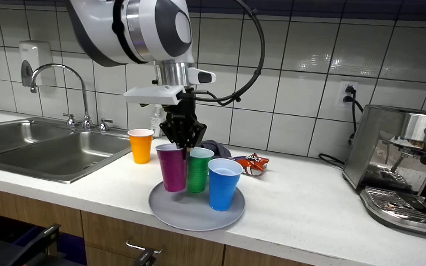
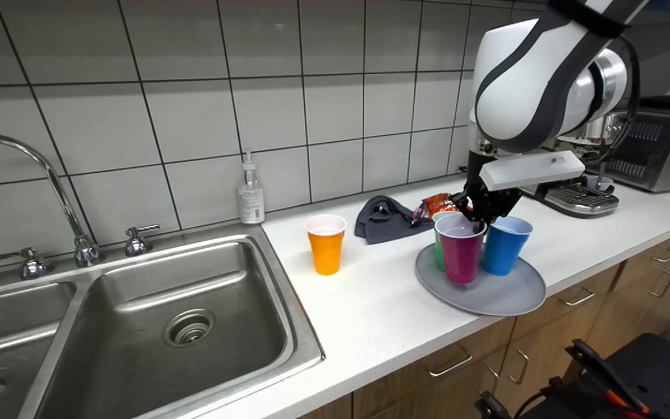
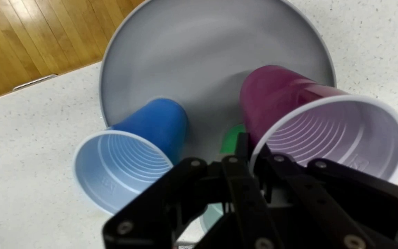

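Fairly bright, diffuse light, faint glare on the wall tiles (image 1: 309,55), soft shadow below the purple cup (image 1: 173,170).

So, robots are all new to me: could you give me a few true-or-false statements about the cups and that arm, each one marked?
1. The gripper pinches the purple cup by its rim. True.
2. The green cup lies on its side. False: it is upright.
3. The blue cup stands on the gray plate. True.
4. The orange cup also stands on the gray plate. False: it stands on the counter.
5. A dark cloth lies on the counter. True.
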Tool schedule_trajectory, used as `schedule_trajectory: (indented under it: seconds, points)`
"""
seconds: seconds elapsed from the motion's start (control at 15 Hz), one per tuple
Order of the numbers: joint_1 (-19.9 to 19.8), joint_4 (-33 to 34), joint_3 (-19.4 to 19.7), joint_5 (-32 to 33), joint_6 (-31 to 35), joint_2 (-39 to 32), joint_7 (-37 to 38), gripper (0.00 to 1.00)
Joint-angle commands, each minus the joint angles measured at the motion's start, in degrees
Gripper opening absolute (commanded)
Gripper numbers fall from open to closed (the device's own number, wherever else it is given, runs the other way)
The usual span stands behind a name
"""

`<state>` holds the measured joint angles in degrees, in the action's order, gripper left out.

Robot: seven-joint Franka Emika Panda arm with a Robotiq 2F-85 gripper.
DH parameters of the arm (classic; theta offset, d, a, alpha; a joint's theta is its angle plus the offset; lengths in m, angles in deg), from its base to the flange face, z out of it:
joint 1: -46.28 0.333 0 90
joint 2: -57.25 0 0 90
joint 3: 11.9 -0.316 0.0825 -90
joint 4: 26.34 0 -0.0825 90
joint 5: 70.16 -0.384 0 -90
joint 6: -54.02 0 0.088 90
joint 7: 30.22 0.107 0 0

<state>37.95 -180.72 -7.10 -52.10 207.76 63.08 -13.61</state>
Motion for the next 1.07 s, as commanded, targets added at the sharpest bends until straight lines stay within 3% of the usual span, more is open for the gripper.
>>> schedule_trajectory:
  seconds: [0.0,1.0]
  points:
    - [-1.05,0.06,-0.05,2.27,-1.66,0.49,-0.21,0.01]
    - [-1.02,-2.19,1.00,2.19,-0.85,1.66,-0.84,0.01]
